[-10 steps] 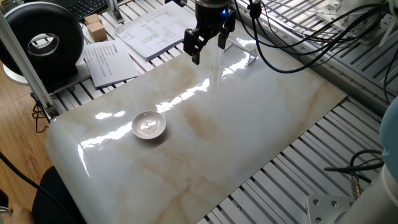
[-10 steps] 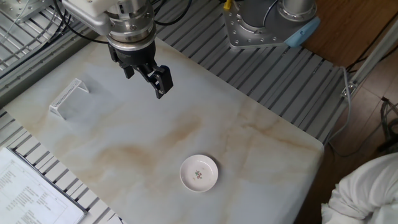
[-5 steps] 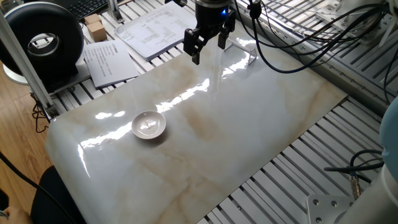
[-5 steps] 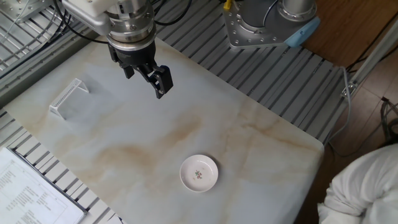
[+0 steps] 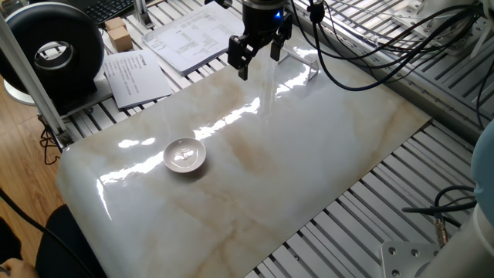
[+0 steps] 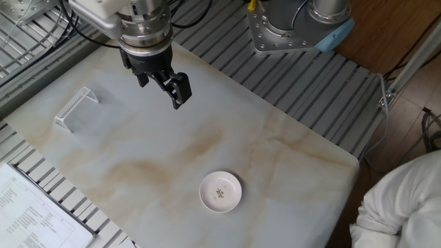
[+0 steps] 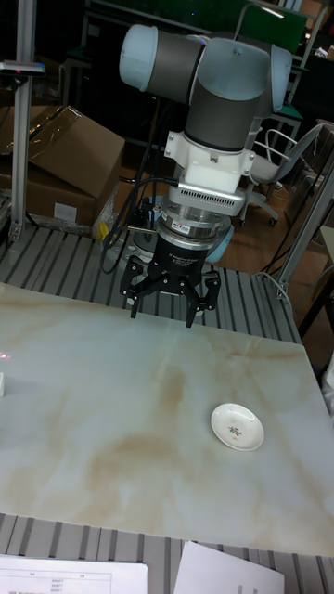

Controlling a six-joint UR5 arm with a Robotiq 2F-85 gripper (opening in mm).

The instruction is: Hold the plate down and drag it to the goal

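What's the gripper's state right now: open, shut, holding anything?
Gripper: open, holding nothing, up in the air and well apart from the plate.

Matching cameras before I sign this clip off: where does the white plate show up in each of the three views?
One fixed view: plate left of centre, towards the left end of the marble table.
The other fixed view: plate near the middle, low in the picture.
Tall fixed view: plate right of centre, in the lower half.
Shared landmark: the open tool, hanging above the table well apart from the plate in every view.
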